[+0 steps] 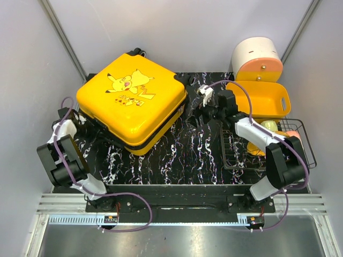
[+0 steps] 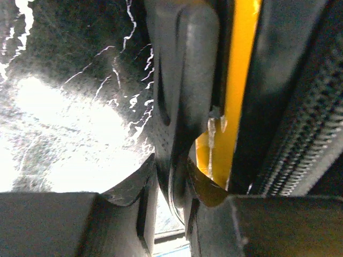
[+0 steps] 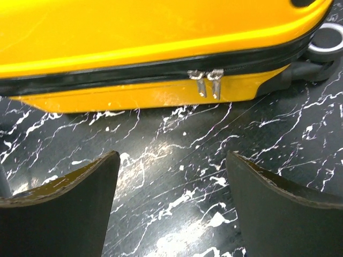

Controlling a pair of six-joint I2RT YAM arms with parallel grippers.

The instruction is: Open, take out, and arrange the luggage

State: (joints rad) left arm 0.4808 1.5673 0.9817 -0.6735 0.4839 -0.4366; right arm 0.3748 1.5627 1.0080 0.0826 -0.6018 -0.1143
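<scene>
Black, white-veined marble-look counter (image 1: 182, 155) hemmed by plain pale grey walls (image 1: 187, 32). Upper left of the overhead frame, flat and zipped: large glossy yellow hard-shell suitcase (image 1: 131, 101). Left end effector (image 2: 171, 198) clamped on its black handle (image 2: 182, 96). Right end effector (image 3: 171, 160) spread apart over the counter, facing the zipper pulls (image 3: 208, 80).

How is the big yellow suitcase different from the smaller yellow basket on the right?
The large glossy yellow hard-shell suitcase is zipped shut; the smaller yellow plastic basket is open-topped. The suitcase has a cartoon print on its lid; the basket is plain, with a handle cut-out. Both are bright yellow.
</scene>
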